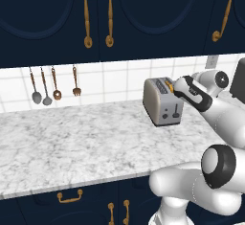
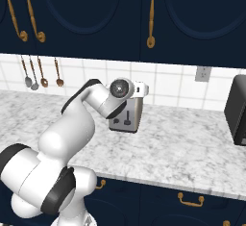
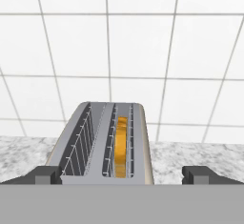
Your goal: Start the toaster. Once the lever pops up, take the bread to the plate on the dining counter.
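Gripper wide open, nothing held, tips either side of toaster near its end. Bread upright in the right-hand slot as hand view shows it. Toaster on marble counter by tiled wall; lever prob. the dark knob on end face, blurry

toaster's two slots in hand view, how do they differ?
In the toaster, the right slot holds the bread, standing on edge and golden; the left slot shows bare wire guides. The right slot looks narrower from this angle. Both run parallel, open upward.
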Available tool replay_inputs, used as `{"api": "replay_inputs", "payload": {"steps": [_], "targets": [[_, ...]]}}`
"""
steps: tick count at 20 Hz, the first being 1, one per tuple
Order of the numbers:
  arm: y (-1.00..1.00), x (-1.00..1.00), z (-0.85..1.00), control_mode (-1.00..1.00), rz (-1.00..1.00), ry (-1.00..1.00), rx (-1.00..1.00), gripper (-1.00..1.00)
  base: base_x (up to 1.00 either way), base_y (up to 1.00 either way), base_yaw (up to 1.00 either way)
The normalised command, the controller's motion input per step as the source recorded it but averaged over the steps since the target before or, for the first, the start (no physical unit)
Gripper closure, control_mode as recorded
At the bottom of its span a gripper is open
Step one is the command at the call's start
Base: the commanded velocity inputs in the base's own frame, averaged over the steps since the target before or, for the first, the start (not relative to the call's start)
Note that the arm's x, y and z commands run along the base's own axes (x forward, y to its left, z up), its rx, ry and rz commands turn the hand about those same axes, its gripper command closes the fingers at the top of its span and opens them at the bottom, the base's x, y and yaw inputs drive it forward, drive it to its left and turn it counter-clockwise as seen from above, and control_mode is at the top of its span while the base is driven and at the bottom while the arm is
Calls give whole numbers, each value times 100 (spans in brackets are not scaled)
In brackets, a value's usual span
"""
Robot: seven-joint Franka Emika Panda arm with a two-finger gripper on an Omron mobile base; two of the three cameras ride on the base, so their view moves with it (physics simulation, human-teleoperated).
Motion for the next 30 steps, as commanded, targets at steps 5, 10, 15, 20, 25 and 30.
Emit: {"api": "replay_inputs", "payload": {"steps": [5, 10, 15, 20, 25, 30], "targets": [[0, 0, 0, -100, 0, 0, 0, -100, 0, 0, 0], [0, 0, 0, -100, 0, 0, 0, -100, 0, 0, 0], [0, 0, 0, -100, 0, 0, 0, -100, 0, 0, 0], [0, 0, 0, -100, 0, 0, 0, -100, 0, 0, 0], [0, 0, 0, -100, 0, 0, 0, -100, 0, 0, 0], [0, 0, 0, -100, 0, 0, 0, -100, 0, 0, 0]]}}
